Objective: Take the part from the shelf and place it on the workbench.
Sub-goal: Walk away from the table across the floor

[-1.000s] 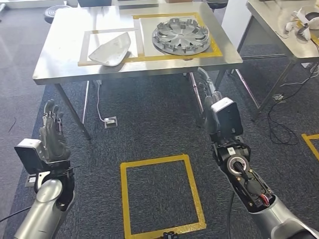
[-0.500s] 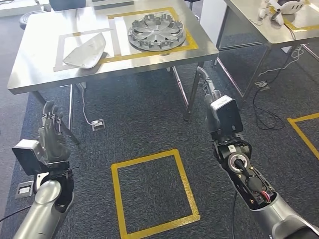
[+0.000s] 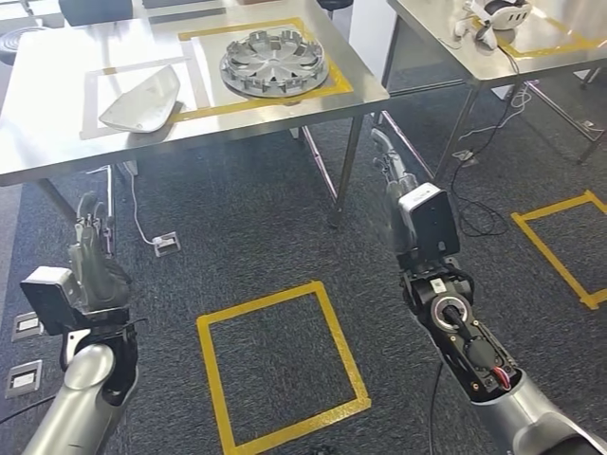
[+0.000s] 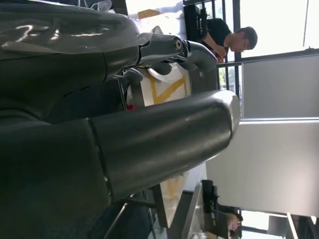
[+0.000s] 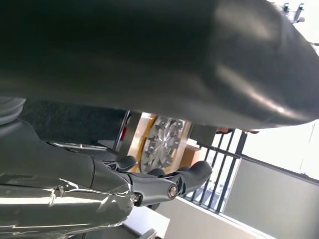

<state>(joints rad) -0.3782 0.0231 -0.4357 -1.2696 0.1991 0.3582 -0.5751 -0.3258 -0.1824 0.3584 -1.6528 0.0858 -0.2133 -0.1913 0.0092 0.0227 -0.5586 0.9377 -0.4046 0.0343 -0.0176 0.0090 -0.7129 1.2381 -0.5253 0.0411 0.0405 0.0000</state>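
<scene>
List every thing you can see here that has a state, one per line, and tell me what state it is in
Left hand: empty, fingers apart, raised over the carpet.
Right hand: empty, fingers apart, short of the table.
Wheel cover: lying flat inside the yellow tape frame on the table.
Grey panel: lying flat inside the grey tape frame, beside the wheel cover.
Table: standing, holding both parts.
Headset: resting on the second table.

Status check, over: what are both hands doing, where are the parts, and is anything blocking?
Left hand and right hand open, holding nothing. Wheel cover and grey panel lie on the workbench. Nothing blocking on the carpet between.
</scene>
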